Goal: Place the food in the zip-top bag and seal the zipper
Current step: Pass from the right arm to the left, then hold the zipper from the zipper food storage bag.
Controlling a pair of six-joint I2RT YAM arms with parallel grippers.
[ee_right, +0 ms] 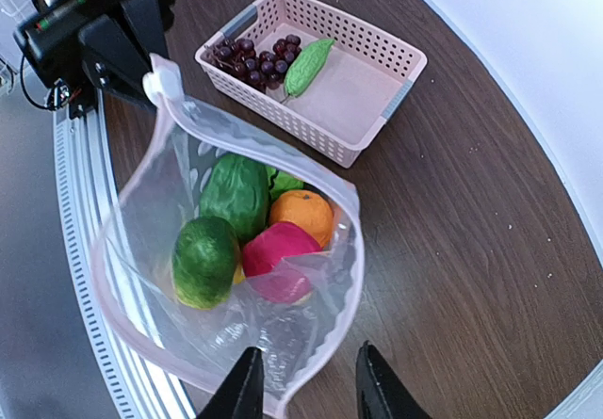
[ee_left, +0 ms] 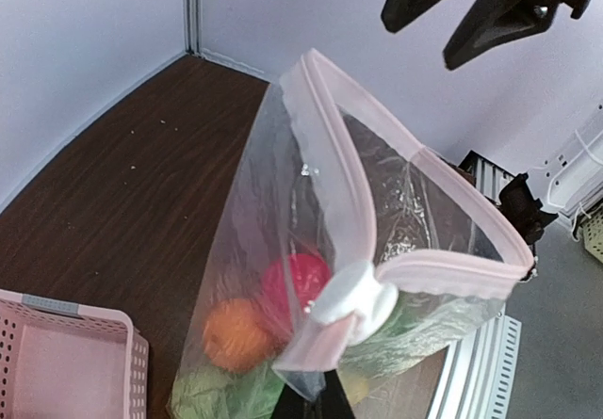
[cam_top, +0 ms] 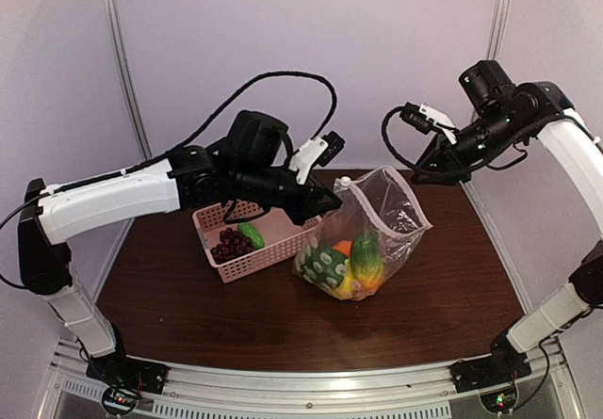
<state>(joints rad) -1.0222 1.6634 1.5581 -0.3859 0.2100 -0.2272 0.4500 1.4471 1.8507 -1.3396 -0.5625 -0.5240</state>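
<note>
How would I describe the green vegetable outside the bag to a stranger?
Find the pink basket on the brown table. Two things lie inside it. The vegetable is the bright green, pointed one, next to dark purple grapes.

My right gripper (ee_right: 306, 355) hangs with its two fingers apart over the near rim of the zip-top bag (ee_right: 141, 278), whose pink zipper (ee_right: 283, 163) edge rings a wide-open mouth. Inside I see an orange (ee_right: 301, 217), a red apple (ee_right: 278, 254), a green pepper (ee_right: 234, 193) and another green fruit (ee_right: 203, 261). The left gripper (ee_right: 141, 56) pinches the far corner by the white slider (ee_right: 160, 82). Beyond, the pink basket (ee_right: 396, 80) holds grapes (ee_right: 254, 56) and a cucumber (ee_right: 309, 66) on the brown table (ee_right: 452, 249)
</note>
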